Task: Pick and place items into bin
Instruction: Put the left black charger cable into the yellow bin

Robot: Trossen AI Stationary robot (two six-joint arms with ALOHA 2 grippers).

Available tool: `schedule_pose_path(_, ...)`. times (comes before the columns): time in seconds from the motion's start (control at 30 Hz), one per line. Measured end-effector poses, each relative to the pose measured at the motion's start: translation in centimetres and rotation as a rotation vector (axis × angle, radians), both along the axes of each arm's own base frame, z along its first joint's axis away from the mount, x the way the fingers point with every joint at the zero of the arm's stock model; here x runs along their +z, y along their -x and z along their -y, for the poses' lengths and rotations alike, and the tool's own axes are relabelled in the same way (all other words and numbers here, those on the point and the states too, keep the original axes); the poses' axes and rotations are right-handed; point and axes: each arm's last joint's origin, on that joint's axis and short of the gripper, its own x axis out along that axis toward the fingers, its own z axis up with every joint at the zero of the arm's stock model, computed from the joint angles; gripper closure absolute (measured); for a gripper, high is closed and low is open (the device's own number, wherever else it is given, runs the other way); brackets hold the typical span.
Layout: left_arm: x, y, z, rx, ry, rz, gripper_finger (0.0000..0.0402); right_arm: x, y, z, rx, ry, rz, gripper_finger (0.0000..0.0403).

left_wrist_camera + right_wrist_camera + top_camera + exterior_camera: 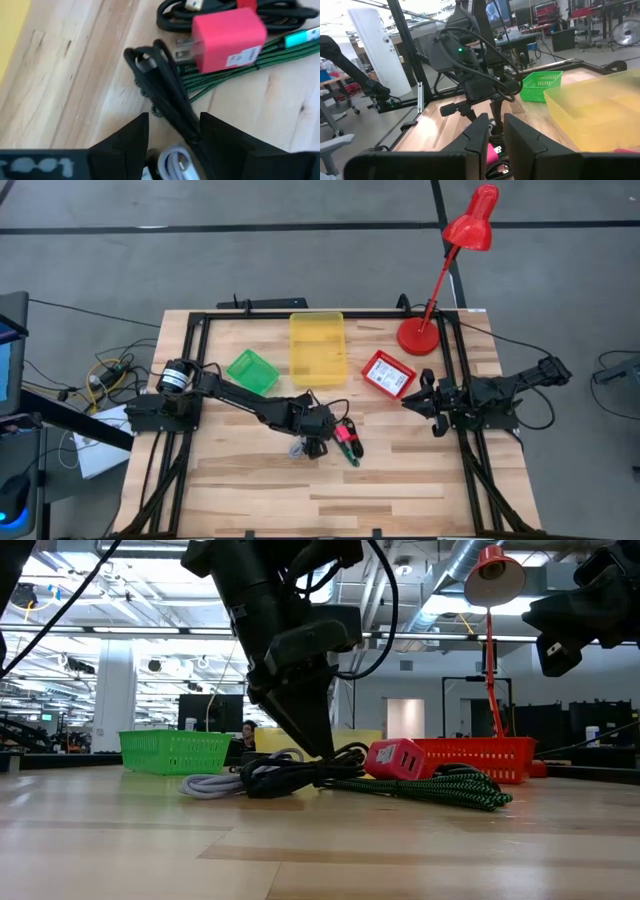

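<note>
At the lower middle of the high view, the left hand [312, 442] hangs over a small heap of cords on the desk [250, 490], its fingers [125, 145] apart around a black cable [167, 92]. Touching that cable lie a green braided cord [225, 70] and a red-pink plug block [227, 37]. Right of centre, the right hand [420, 402] hovers with fingers nearly closed, empty. Further up sit the green basket [252, 370], yellow bin [318, 347] and red basket [387, 374].
</note>
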Motion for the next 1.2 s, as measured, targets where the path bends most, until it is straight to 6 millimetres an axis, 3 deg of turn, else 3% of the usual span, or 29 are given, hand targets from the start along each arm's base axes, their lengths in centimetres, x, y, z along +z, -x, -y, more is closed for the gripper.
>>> schedule_pose_path(1.2,-0.02,-0.18,-0.55,-0.041,0.064,-0.010,0.0235,0.00,0.00,0.00,0.000,0.000,0.000,0.0349)
